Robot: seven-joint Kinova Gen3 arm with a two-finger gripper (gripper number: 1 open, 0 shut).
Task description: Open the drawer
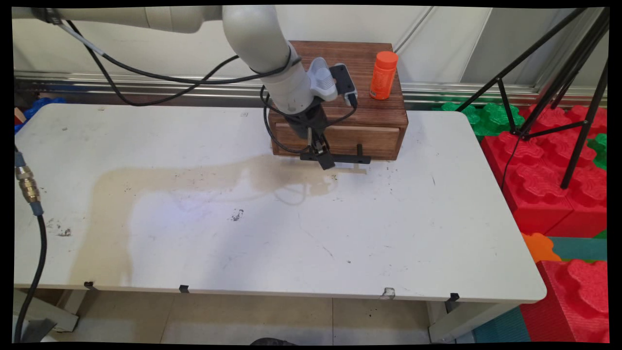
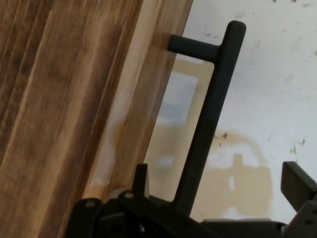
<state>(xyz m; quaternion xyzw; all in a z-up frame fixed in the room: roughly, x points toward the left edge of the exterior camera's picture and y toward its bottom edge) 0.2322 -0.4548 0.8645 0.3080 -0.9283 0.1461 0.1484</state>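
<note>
1. The black two-finger gripper [image 1: 321, 158] hung at the front of a small dark-stained wooden drawer box [image 1: 384, 124] at the far middle of the table; its fingers stood apart, one on either side of the box's black metal bar handle [image 1: 345, 158], and whether the pads pressed the bar could not be told.
2. In the hand view, the bar handle [image 2: 208, 124] ran up between the fingers, one finger [image 2: 297, 183] well clear on the right, the other low beside the drawer front [image 2: 148, 99] (the drawer looked closed or very nearly so).
3. The handle appeared stiff, smooth and rather slippery, best taken across its straight middle between the two posts; the box looked solid and fairly heavy, though a light box might slide on the smooth tabletop.
4. An orange plastic bottle [image 1: 383, 75] with an orange cap stood upright on the box's top, towards its right side, probably light and easily toppled.
5. The white table [image 1: 413, 233] was scuffed, speckled with dark marks and crossed by the arm's broad tan shadow [image 1: 160, 180] reaching to the box.
6. Red and green foam blocks [image 1: 539, 170] and a black tripod [image 1: 568, 97] stood to the right, beyond the table's edge
</note>
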